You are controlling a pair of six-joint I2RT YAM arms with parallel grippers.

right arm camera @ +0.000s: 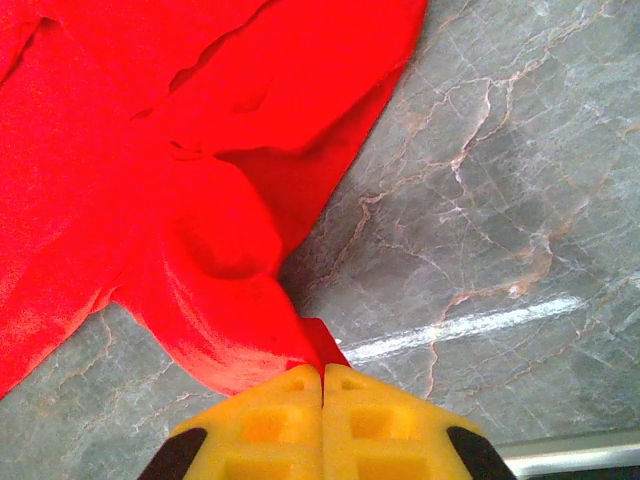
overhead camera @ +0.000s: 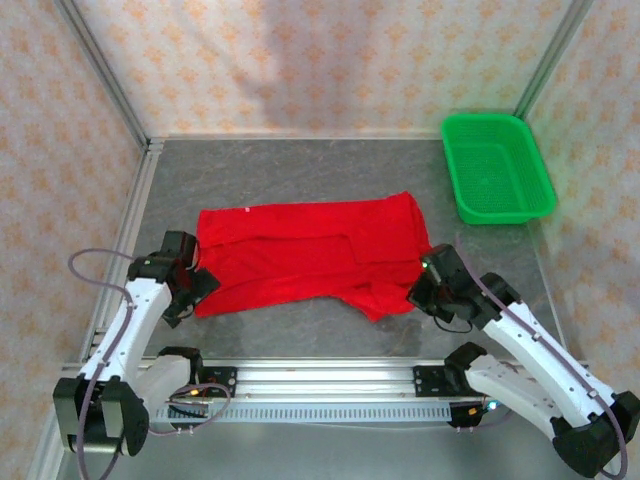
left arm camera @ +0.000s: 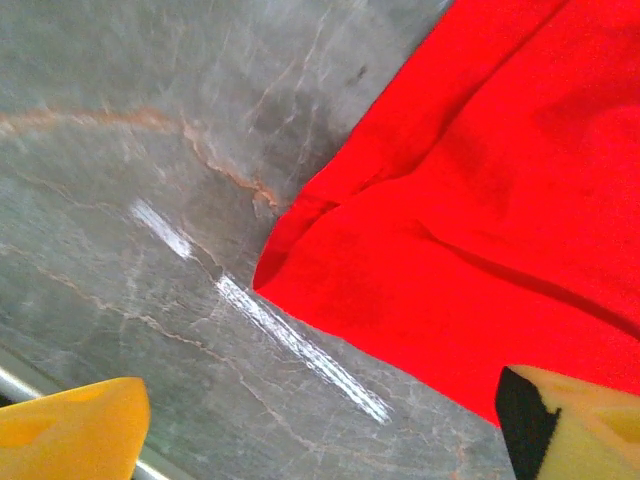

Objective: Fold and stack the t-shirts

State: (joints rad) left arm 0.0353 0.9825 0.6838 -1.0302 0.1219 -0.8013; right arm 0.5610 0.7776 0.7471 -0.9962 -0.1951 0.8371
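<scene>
Table (overhead camera: 300, 165): flat slab with a grey marbled finish and pale and rust-coloured veins. It is glossy enough to carry white glare streaks.

T-shirt (overhead camera: 310, 255): bright red, soft matte cloth, spread across the middle of the table with its long axis left to right and a plain red face up. The far edge is fairly straight. A shallow crease runs across the middle, and the near right part is bunched into rumpled ridges.

Basket (overhead camera: 497, 170): green plastic mesh, rectangular with rounded corners and a flared rim. It sits at the far right of the table, well apart from the shirt.

Left gripper (overhead camera: 192, 283): at the shirt's left edge, by the near corner. In the wrist view its yellow pads (left arm camera: 70, 425) stand wide apart with nothing between them. The shirt corner (left arm camera: 450, 230) lies ahead, a doubled layer with a rounded fold. One pad overlaps the cloth's edge in the picture (whether it touches cannot be told from this angle).

Right gripper (overhead camera: 425, 288): at the shirt's near right edge. In the wrist view (right arm camera: 322, 385) the two yellow pads, moulded with square recesses, are pressed flat together. A small tongue of red cloth is pinched at their tips. From that grip the fabric (right arm camera: 180, 200) rises in a narrow ridge that widens into the body of the shirt.
</scene>
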